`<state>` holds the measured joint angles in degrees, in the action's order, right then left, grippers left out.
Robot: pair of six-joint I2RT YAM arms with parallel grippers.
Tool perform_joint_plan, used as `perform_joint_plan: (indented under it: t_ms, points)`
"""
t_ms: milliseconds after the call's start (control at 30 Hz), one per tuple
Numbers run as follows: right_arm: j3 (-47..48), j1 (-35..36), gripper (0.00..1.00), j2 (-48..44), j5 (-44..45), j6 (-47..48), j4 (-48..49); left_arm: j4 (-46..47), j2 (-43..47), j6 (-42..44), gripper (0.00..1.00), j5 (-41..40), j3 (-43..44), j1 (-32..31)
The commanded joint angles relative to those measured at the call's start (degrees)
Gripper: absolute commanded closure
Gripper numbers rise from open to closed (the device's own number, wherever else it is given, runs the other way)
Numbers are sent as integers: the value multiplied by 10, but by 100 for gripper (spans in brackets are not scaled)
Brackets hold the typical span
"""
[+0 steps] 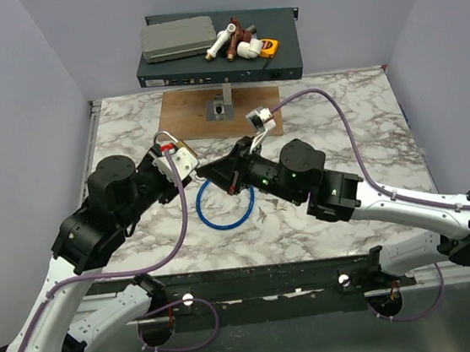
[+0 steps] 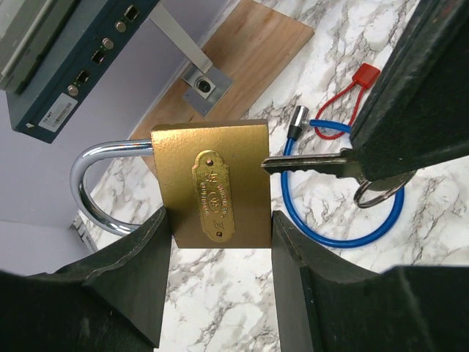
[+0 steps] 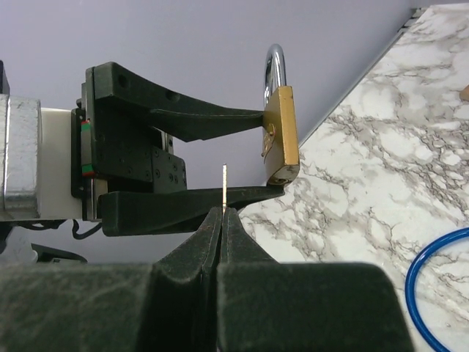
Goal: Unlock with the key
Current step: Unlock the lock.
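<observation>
My left gripper (image 2: 220, 224) is shut on a brass padlock (image 2: 212, 183), its fingers (image 2: 139, 264) pressing the lock's two lower edges. The silver shackle (image 2: 91, 183) points left and is closed. My right gripper (image 3: 222, 214) is shut on the key (image 2: 308, 163), a silver one with a metal ring (image 2: 377, 194). The blade lies level with its tip at the padlock's bottom face. In the right wrist view the key (image 3: 224, 187) shows edge-on, just left of the padlock (image 3: 281, 139). From above, both grippers meet near the table's middle, left gripper (image 1: 178, 159), right gripper (image 1: 218, 175).
A blue cable loop (image 1: 222, 210) lies on the marble below the grippers, its metal plug (image 2: 299, 117) beside a red plastic strap (image 2: 344, 103). A wooden board with a metal bracket (image 1: 218, 106) sits behind. A dark switch box (image 1: 222, 58) carrying small objects stands at the back.
</observation>
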<state>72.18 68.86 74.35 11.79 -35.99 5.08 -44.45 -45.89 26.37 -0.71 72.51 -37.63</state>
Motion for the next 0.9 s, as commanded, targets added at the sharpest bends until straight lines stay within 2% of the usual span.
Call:
perform_joint_plan:
  t_ms: [0, 333, 867]
  points:
    - [-19, -1, 99, -24, 4, 0, 4, 39, 6, -24, 100, -9, 34, -3]
    - [-33, -2, 99, -28, 2, -10, -26, 18, 1, -23, 100, 76, 67, -4]
    - [-8, -2, 99, -9, -1, 3, -26, 18, -5, -26, 100, 72, 80, -3]
